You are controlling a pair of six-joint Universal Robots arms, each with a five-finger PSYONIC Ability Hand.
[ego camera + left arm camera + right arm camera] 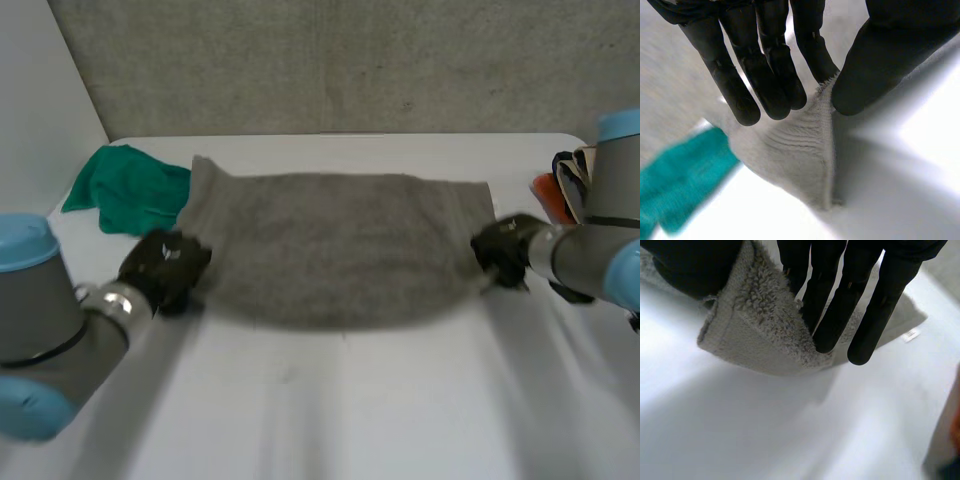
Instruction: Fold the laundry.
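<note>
Left arm (45,330) and right arm (585,260), flanking the white table (330,420) — fat grey cylinders, rounded light-blue caps, silvery wrist bands — end in matte black left hand (165,265) and right hand (505,250), fingers (740,90) long, round-tipped.

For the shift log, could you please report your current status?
Left hand pinches grey towel, near-left corner. Right hand pinches near-right corner. Green cloth against towel's left end.

White table (350,400), orange object (545,192), grey wall (350,60)
</note>
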